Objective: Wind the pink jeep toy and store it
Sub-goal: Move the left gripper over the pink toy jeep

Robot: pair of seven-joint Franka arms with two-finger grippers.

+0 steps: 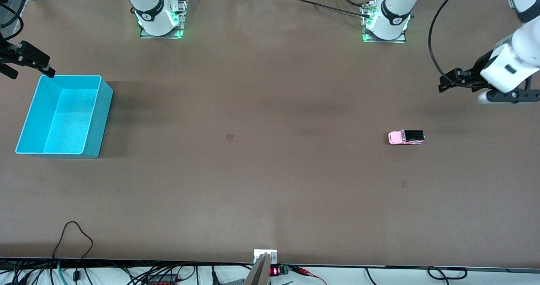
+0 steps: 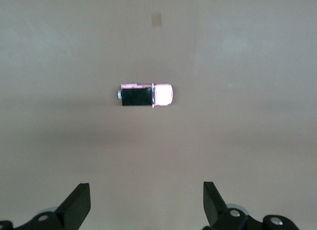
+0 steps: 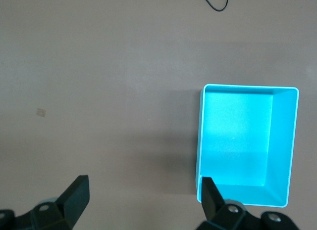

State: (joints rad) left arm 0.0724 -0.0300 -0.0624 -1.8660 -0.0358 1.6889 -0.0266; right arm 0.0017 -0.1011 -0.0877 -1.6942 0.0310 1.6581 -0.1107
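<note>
The pink jeep toy [image 1: 406, 137], light pink with a black roof over its rear half, stands on the brown table toward the left arm's end. It also shows in the left wrist view [image 2: 146, 95], ahead of the fingers. My left gripper [image 1: 447, 82] is open and empty, up in the air over the table near that end, apart from the jeep; in its own view [image 2: 147, 205] the jaws stand wide. The turquoise bin [image 1: 67, 120] is empty at the right arm's end. My right gripper [image 1: 31, 71] is open and empty over the bin's edge [image 3: 247, 86]; its own view shows it too [image 3: 143, 200].
Two small square marks lie on the table [image 1: 229, 137] [image 1: 403, 183]. A black cable loop [image 1: 71, 234] lies near the table's front edge and also shows in the right wrist view [image 3: 213, 2]. The arm bases [image 1: 160, 19] [image 1: 386, 21] stand along the back edge.
</note>
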